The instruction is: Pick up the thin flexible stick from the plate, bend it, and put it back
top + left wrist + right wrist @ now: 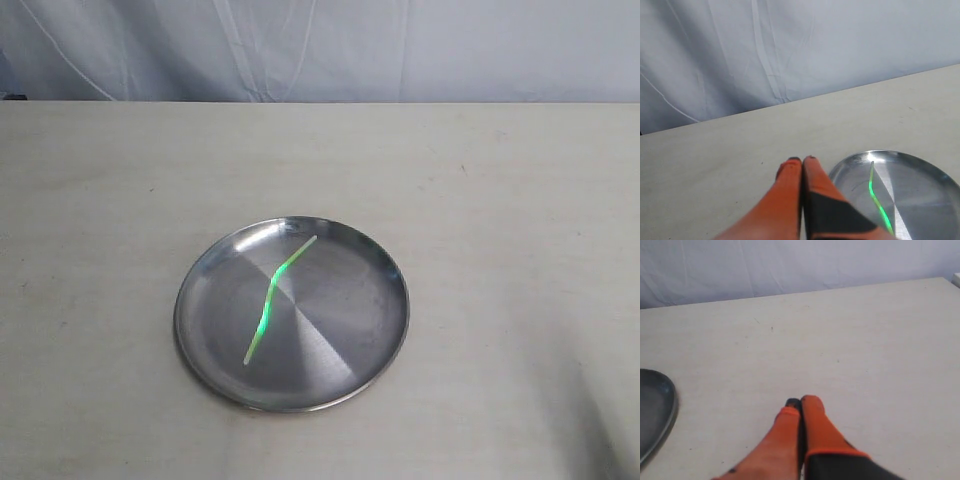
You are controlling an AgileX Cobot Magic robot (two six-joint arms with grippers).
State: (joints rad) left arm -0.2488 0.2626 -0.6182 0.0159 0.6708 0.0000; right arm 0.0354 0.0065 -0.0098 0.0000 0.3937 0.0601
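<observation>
1. The thin flexible stick (272,292) lies inside the plate (345,310), resting on its brushed floor and glowing green.
2. Seen from the exterior view, its long axis runs diagonally: one end points toward the near left rim, the other toward the far right rim, with a slight kink around mid-length.
3. The plate sits on the pale bench (500,190).
4. The left claw (802,160) is closed, fingers pressed together, holding nothing, high above the table.
5. The right claw (801,401) is likewise closed and empty, over bare bench, apart from the plate.
</observation>
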